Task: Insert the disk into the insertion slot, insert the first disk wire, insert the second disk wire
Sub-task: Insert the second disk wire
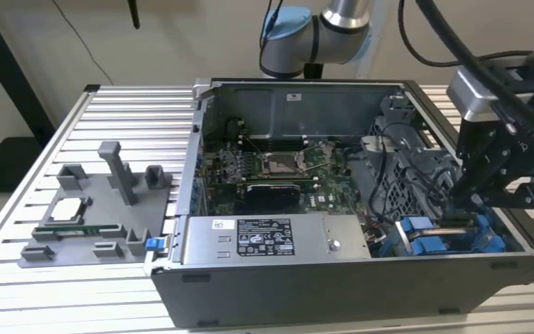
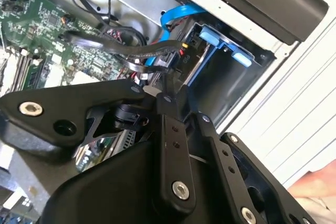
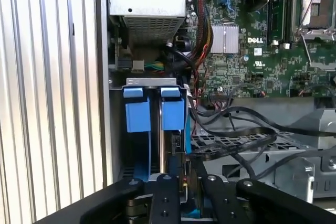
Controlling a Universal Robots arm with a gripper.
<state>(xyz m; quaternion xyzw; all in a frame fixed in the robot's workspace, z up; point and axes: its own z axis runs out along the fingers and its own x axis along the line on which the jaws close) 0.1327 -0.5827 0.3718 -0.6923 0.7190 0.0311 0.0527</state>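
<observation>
The disk, in its bright blue carrier [image 2: 223, 43], sits edge-on inside the insertion slot [image 1: 434, 240] at the case's front corner on the exterior view's right. My gripper [image 1: 457, 198] hangs straight over that bay. In both wrist views its black fingers [image 3: 169, 198] stand open around a small black wire connector [image 3: 182, 167] just above the disk's end. A black flat wire [image 2: 126, 48] runs from that connector toward the motherboard. A blue wire [image 2: 178, 14] curves behind the bay. The gripper [image 2: 160, 90] hides the connector's contact with the disk.
The grey labelled power-supply box [image 1: 277, 240] lies beside the bay, with the motherboard [image 1: 277, 167] behind it. Loose black cables [image 3: 247, 129] cross the perforated metal near the fingers. A grey fixture [image 1: 91, 216] with parts stands outside the case on the exterior view's left.
</observation>
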